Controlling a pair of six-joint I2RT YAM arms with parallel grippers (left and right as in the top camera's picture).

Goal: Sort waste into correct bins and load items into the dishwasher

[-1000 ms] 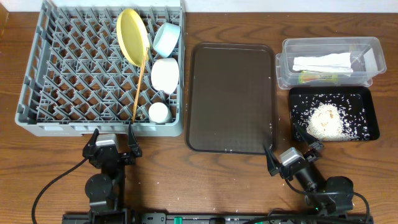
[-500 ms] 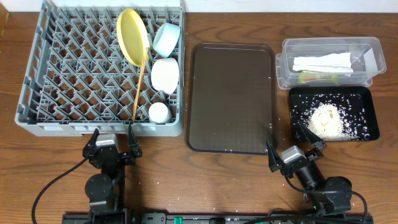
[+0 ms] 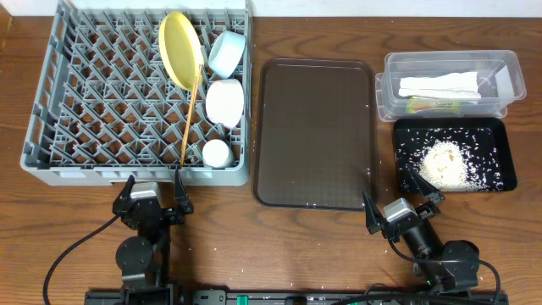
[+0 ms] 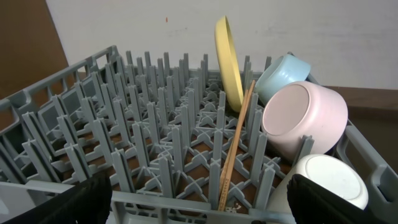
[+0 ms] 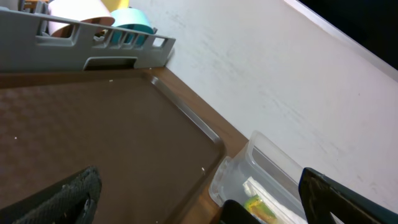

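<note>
The grey dishwasher rack [image 3: 93, 102] holds the upright yellow plate [image 3: 181, 49], light blue bowl [image 3: 227, 52], white bowl [image 3: 225, 102], white cup [image 3: 217, 152] and chopsticks [image 3: 190, 114]. The clear bin [image 3: 385, 93] contains the white napkin [image 3: 440, 85] and the yellow-green wrapper [image 3: 432, 106]. Rice scraps [image 3: 442, 163] lie in the black bin [image 3: 400, 127]. My left gripper [image 3: 154, 188] is open and empty just in front of the rack's near wall [image 4: 186, 202]. Near the brown tray's front right corner, my right gripper [image 3: 398, 201] stands open and empty.
The dark brown serving tray [image 3: 315, 131] lies between the rack and the bins, with a few rice specks on it. Both arms' bases and cables sit at the table's front edge. Bare wood shows around the tray.
The right gripper shifted slightly toward the back of the table a second ago and has held still since. The left arm has not moved.
</note>
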